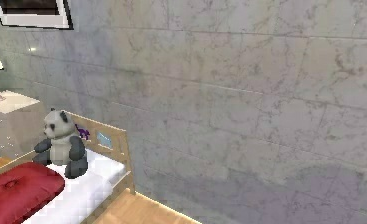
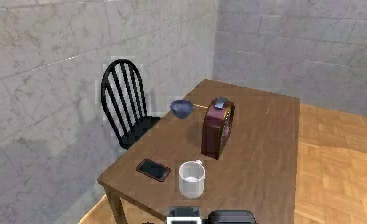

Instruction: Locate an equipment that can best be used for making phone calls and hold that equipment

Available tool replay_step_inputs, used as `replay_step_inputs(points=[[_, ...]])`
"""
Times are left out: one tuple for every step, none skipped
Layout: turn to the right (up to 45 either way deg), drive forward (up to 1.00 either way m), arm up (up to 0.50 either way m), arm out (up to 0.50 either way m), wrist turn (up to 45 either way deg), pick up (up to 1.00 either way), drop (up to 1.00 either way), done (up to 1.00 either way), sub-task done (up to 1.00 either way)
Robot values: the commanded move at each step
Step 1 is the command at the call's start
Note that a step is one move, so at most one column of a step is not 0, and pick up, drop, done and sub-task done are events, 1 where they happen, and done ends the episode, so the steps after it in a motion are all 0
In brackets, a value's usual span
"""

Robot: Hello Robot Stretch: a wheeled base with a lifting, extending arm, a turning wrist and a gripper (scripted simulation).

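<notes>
— Hunting for the phone [image 2: 153, 169]: dark flat slab lying on the tabletop [image 2: 266, 140], toward the near-left corner in the arm side view, just beside the white mug [image 2: 192, 179] but not touching it.

— Agreed. Probably the phone, going by shape; too small to swear to. Ruling out the brown boxy thing [image 2: 218, 128] standing mid-tabletop and the small blue-grey object [image 2: 178, 105] near the black chair [image 2: 126, 95].

— And the pincer [image 2: 196, 217]?

— Barely peeking over the bottom edge, below the mug. Cannot tell whether apart or together, nor whether holding anything.

— Best way to go about the step?

— Lining up first: shifting the base to bring the arm in line with the slab, not the mug. Then coming down from above and taking it across the short side, thin and flat as it looks. Keeping clear of the mug, easy to knock over. Minding the tabletop's edge too; risk of pushing the slab off with a nudge.

— Forward view?

— Marble wall [image 1: 241, 90], bed [image 1: 119, 150] with a panda toy [image 1: 59, 140] and a red pillow [image 1: 26, 190]. No business there.
</notes>
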Motion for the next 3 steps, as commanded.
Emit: replay_step_inputs(points=[[0.0,0.0,0.0,0.26,0.0,0.0,0.0,0.0,0.0],[0.0,0.0,0.0,0.0,45.0,0.0,0.0,0.0,0.0],[0.0,0.0,0.0,0.0,45.0,0.0,0.0,0.0,0.0]])
